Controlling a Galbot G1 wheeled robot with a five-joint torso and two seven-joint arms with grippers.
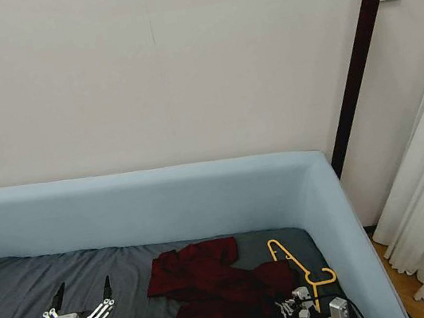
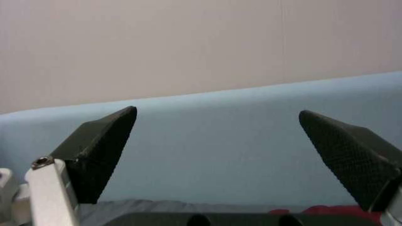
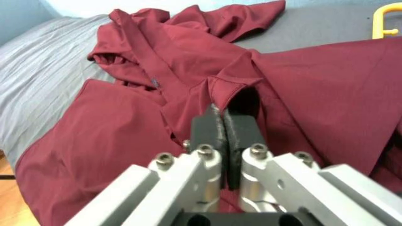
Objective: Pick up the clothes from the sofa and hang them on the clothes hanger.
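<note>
Head view | maroon shirt [image 1: 217, 295] rumpled | R claw [image 3: 221, 115] pinches it | L claw [image 1: 83, 287] spread

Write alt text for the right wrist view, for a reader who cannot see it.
The right gripper, closed, sits at a raised fold of a crumpled dark red garment spread on the grey sofa seat. A yellow hanger lies beyond the garment.

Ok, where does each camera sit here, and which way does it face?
Head: high, facing down at the sofa; left gripper and right gripper at the bottom edge.
Left wrist: faces the sofa back and wall between its open fingers.
Right wrist: looks down past shut fingers onto the red garment.
Shared: head and right wrist show red garment, yellow hanger.
</note>
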